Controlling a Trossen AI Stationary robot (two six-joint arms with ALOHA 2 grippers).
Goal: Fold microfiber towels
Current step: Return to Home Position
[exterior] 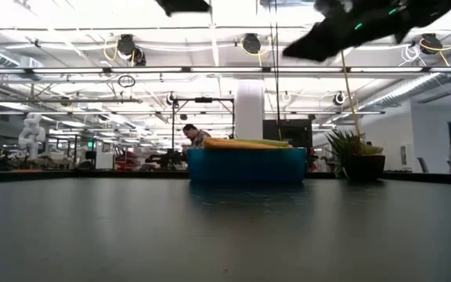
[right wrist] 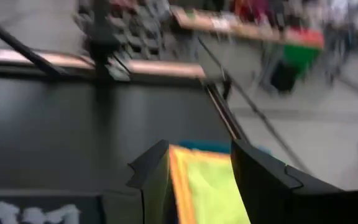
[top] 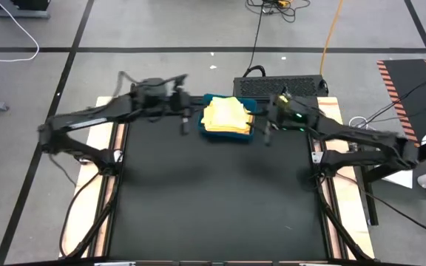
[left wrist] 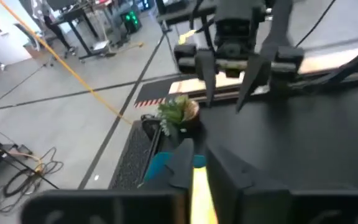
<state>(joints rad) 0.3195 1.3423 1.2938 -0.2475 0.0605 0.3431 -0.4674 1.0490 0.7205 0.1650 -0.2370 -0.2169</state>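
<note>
A stack of microfiber towels (top: 226, 117), yellow and orange on top, lies in the blue tray (top: 207, 134) at the table's far middle. The low view shows the towels (exterior: 245, 143) resting level on the tray's rim (exterior: 245, 166). My left gripper (top: 186, 124) hangs in the air just left of the tray. Its fingers (left wrist: 199, 162) stand a narrow gap apart with nothing between them. My right gripper (top: 267, 133) hangs just right of the tray, open and holding nothing (right wrist: 197, 155). The lime-green and orange towels (right wrist: 213, 186) show below it. It also appears open across the tray in the left wrist view (left wrist: 224, 106).
The black table mat (top: 213, 199) stretches toward the near edge. A black box (top: 279, 85) stands behind the tray at the far right, and a potted plant stands beside the tray, to its right. A person (exterior: 194, 135) sits in the room beyond.
</note>
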